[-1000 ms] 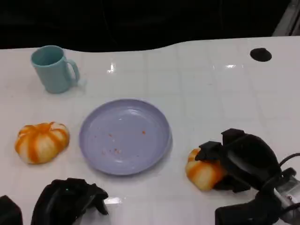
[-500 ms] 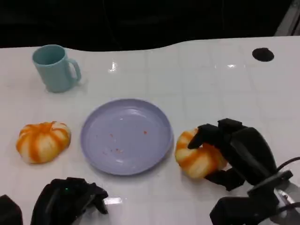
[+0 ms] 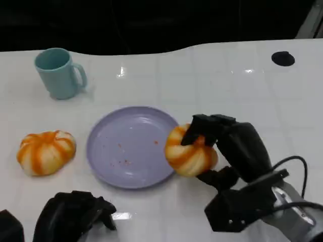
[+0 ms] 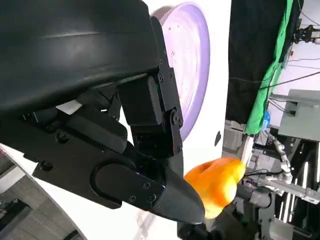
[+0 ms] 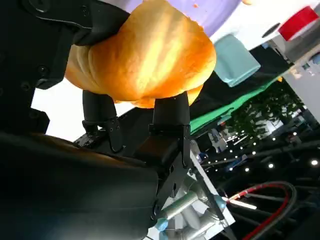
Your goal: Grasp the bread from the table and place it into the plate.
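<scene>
Bread (image 3: pixel 188 154) gripped in right hand (image 3: pixel 229 146).
Bun overhangs plate (image 3: pixel 108 151) right rim; plate centre lies leftward.

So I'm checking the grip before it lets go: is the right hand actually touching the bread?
Touching. In the right wrist view the right hand's fingers press into the bread; the head view shows them wrapped over its top.
</scene>
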